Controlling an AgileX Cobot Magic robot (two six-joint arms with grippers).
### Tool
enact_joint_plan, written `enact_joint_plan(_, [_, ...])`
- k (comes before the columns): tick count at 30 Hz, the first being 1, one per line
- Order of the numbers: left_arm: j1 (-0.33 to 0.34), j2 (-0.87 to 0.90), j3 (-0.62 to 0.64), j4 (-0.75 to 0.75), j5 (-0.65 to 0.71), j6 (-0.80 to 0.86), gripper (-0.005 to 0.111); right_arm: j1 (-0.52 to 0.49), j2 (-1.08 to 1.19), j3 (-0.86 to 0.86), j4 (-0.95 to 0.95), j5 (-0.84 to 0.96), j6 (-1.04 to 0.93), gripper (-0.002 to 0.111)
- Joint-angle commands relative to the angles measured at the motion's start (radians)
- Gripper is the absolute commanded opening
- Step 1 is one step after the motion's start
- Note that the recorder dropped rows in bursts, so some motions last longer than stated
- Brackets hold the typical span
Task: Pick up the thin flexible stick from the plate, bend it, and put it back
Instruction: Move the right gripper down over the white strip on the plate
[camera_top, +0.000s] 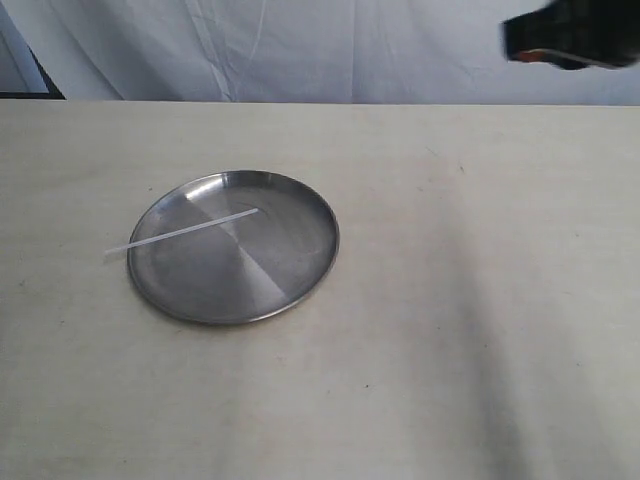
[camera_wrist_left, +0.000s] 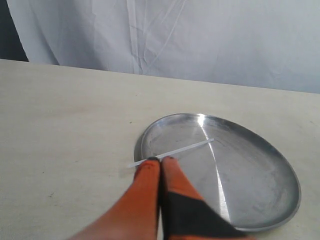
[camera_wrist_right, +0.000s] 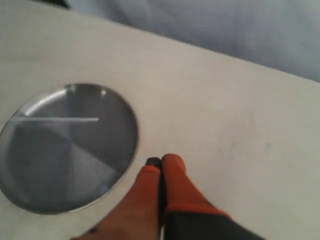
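Left hand (camera_wrist_left: 160, 160) closed, empty, right hand (camera_wrist_right: 160, 161) likewise

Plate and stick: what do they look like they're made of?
The plate looks like metal, likely steel: shiny silver finish with fan-shaped glare and reflections. The stick is probably plastic, though that's less certain: a very thin, whitish, semi-clear strip, one end overhanging the rim.

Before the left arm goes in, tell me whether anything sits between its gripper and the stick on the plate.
Nothing visible does. In the left wrist view, the left gripper, jaws shut, lines up with the end of the thin flexible stick that overhangs the rim of the plate. Only bare table surrounds them.
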Motion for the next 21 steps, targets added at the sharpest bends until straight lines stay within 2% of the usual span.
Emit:
enact_joint_plan(1, [-0.003,-0.006,0.004,0.002,-0.001,-0.001,0.000,0.182,0.357,-0.275,-0.088,0.076,-0.095,-0.001])
enact_joint_plan(5, [-0.003,-0.006,0.004,0.002,-0.001,-0.001,0.000,0.332,0.628,-0.540,-0.247,0.216,-0.095,0.003])
enact_joint_plan(7, [-0.003,-0.006,0.004,0.002,-0.001,-0.001,0.000,0.385,0.728,-0.651,-0.282,0.263,-0.095,0.013])
enact_joint_plan(11, [-0.003,-0.006,0.004,0.002,-0.001,-0.001,0.000,0.475,0.868,-0.775,-0.334,0.272,-0.102,0.046])
enact_joint_plan(12, [-0.003,-0.006,0.004,0.002,-0.001,-0.001,0.000,0.489,0.890,-0.788,-0.336,0.258,-0.112,0.050])
enact_joint_plan(21, [-0.003,-0.006,0.004,0.002,-0.001,-0.001,0.000,0.558,0.995,-0.804,-0.344,0.021,-0.194,0.053])
